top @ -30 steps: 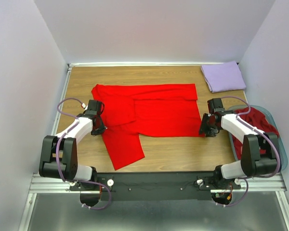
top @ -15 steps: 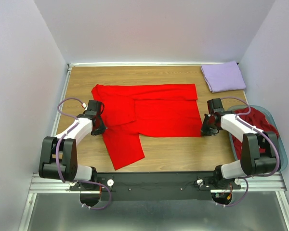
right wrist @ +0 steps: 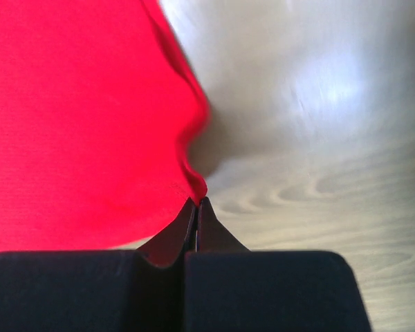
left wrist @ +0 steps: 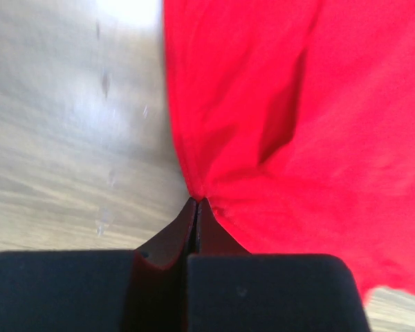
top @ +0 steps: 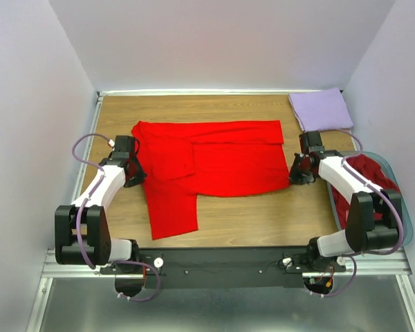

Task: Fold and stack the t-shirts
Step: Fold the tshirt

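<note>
Left gripper (left wrist: pixel 196 202) is clamped tight on the left hem of the bright red cloth t-shirt (top: pixel 221 162), its two black fingers pressed together with a pinch of red fabric caught at the tips. Across from it the right gripper (right wrist: pixel 196 202) is closed just as firmly on the shirt's opposite edge, a small peak of cloth rising out of its tips. Between the two grippers the garment lies spread on the wooden table (top: pixel 263 214), with one panel seemingly already laid over the body and a loose flap trailing back from the left gripper toward the arm bases.

Beyond the right gripper, in the far corner, a pale lavender t-shirt (top: pixel 321 111) sits folded into a neat rectangle, so one piece looks finished. Just outside the right arm, dark maroon shirts (top: pixel 365 173) are heaped unfolded in a teal-blue plastic basket (top: pixel 403 232).

By my reckoning the job is early on: the red shirt is mid-fold and needs stacking with the lavender one, and the maroon ones haven't been touched.
</note>
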You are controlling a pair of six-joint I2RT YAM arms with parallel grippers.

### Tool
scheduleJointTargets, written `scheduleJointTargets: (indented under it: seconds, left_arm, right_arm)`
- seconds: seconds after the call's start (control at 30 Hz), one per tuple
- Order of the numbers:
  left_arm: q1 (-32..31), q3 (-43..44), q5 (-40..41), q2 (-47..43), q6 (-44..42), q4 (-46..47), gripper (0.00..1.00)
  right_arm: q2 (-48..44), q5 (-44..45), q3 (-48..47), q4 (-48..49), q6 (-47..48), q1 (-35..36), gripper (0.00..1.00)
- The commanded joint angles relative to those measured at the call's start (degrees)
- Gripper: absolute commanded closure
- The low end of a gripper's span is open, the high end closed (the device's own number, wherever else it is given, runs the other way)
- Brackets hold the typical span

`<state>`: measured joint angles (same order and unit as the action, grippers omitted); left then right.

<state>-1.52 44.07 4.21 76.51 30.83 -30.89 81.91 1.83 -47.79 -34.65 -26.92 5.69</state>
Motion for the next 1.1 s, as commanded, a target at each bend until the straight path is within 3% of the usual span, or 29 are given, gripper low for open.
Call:
scheduleJointTargets:
  seconds: [0.0,0.7,1.07]
  left_arm:
    - [0.8,5.9,-1.8,-0.3,-1.7,-1.8,1.00]
    - [4.4,30.1,-3.8,23.6,-2.7,1.3,1.00]
    - [4.9,33.6,-5.4,29.3,-2.3,2.8,1.00]
  right_arm:
    - [1.9,-0.3,-6.8,-1.6,0.8,0.0,0.99]
    - [22.3,2.7,-27.1,-1.7,3.0,-1.8,1.00]
    - [27.3,0.7,-33.2,-1.3,2.4,-2.0,1.00]
